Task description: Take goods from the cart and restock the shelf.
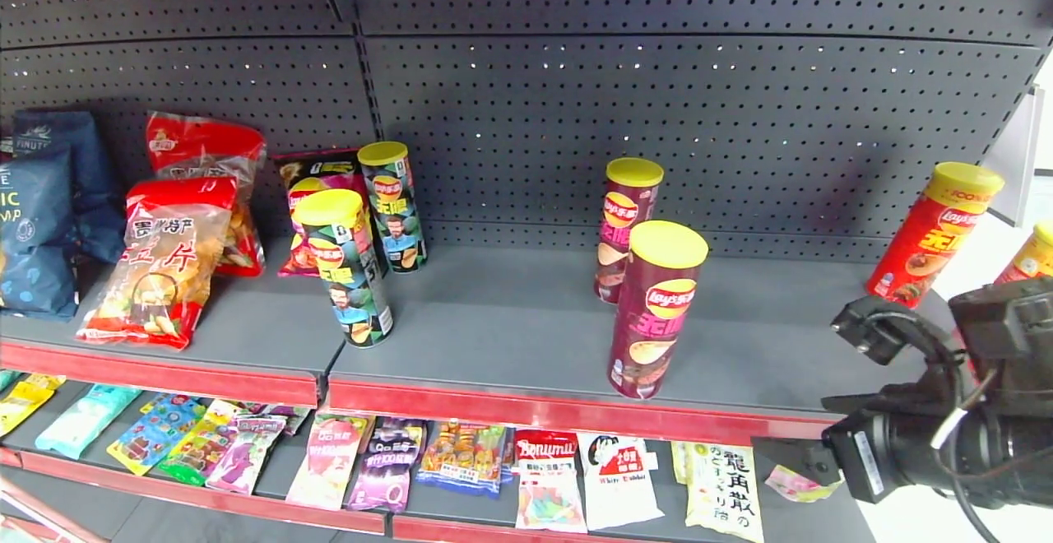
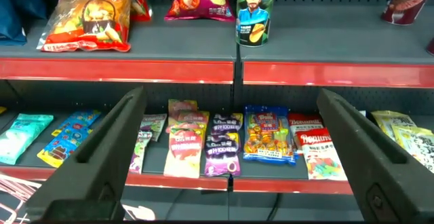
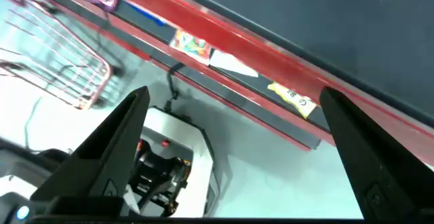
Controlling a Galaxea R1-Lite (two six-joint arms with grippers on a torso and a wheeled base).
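Right gripper: jaws wide, nothing held, positioned at about the height of the red front lip of the shelf, with the wire cart near and lower. Left gripper: jaws wide, empty, facing the sachet row on the lower deck. The cart's goods cannot be made out. Judged step: pick-up not yet made. Next move: bring one gripper over the cart and close on one item. The bare deck beside the maroon can offers a placing spot.
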